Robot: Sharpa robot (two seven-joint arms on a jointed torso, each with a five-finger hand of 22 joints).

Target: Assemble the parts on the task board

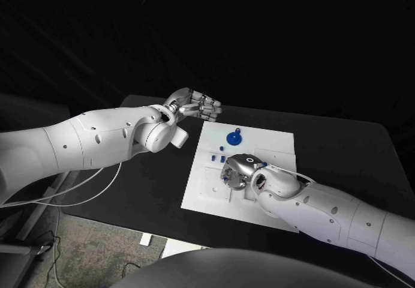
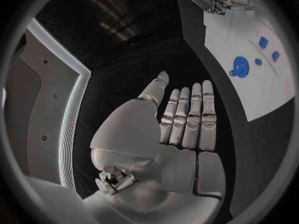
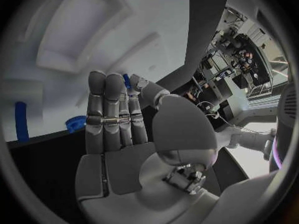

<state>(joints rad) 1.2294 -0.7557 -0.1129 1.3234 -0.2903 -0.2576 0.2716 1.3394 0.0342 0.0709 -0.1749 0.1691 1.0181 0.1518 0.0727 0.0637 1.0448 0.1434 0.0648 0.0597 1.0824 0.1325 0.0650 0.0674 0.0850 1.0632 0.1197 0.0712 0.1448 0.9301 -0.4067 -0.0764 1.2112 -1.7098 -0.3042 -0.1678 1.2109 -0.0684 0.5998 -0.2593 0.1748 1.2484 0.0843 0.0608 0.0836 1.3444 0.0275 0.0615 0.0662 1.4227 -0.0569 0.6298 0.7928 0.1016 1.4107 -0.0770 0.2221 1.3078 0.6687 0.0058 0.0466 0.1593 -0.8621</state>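
Head view: two white robot arms reach over a black counter that carries the white task board at its middle. The left hand hovers over the dark surface just beyond the board's far left corner, apart from it, its fingers straight, side by side and released, holding nothing. The right hand sits low over the board's middle, near its right edge; its fingers are hard to make out from above.

On the board, a round blue part lies toward the far end, with a smaller blue piece just in front of it. A few small blue parts lie near the left edge, close to the right hand.

Left wrist view: the left hand's palm and fingers stretch flat over the black counter, thumb set apart, nothing between them; the round blue part and two small square blue parts show on the board alongside.

Right wrist view: the right hand's fingers stand straight and together over the white board, thumb closed against them, holding a small blue part. A blue bar-shaped part and a blue toothed part sit just beyond them.

No brand, label or legible writing can be read on the board or the arms.
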